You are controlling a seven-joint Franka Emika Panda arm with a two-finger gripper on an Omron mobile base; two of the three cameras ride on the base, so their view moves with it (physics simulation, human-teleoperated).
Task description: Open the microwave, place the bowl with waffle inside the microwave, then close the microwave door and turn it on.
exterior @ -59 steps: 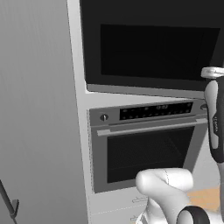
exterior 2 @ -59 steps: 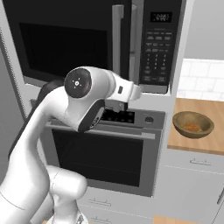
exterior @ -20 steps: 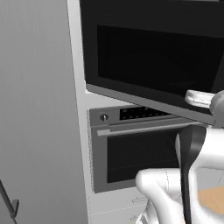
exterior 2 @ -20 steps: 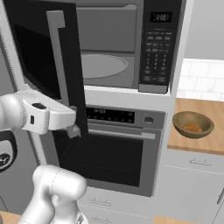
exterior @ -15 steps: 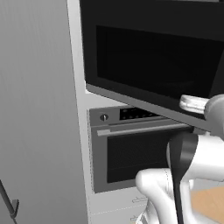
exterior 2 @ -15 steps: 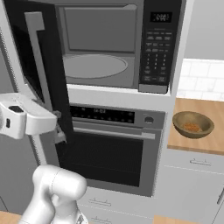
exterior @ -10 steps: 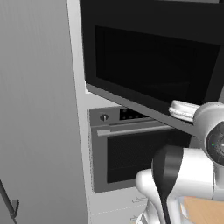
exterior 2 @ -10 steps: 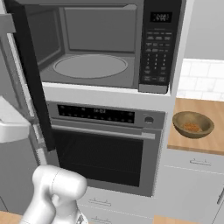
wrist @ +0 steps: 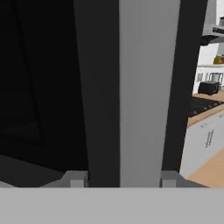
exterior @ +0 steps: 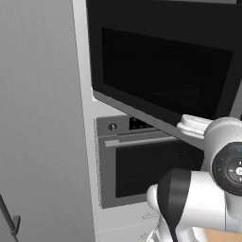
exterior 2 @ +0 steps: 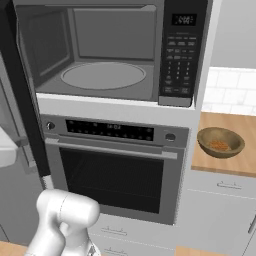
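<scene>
- The microwave [exterior 2: 107, 55] stands open above the oven [exterior 2: 115, 170]; its pale cavity and round turntable [exterior 2: 102, 75] are bare in the right base view.
- The microwave door [exterior: 160, 71] is swung wide out. In the left base view its dark window faces the camera and covers the microwave's cavity; in the right base view it shows edge-on as a thin black strip along the left side.
- In the hand view the door's grey bar handle [wrist: 146, 92] runs upright between the tool [wrist: 119, 178] fingertips [wrist: 75, 179], one tip on each side of it. The jaws are parted wider than the bar, with a gap between it and the left tip; whether the right pad presses on it or stands just clear cannot be told.
- The keypad [exterior 2: 179, 65] and the display above it carry markings too small to read; the same goes for the oven's panel strip.
- The bowl [exterior 2: 220, 142] sits on the wooden tabletop [exterior 2: 245, 160] to the right of the oven, well apart from the microwave. Something orange-brown lies in it, too small to make out.
- The arm's upper links reach across to the door at the left, cut off by the left edge of the right base view; its elbow and wrist joints crowd the lower right of the left base view.
</scene>
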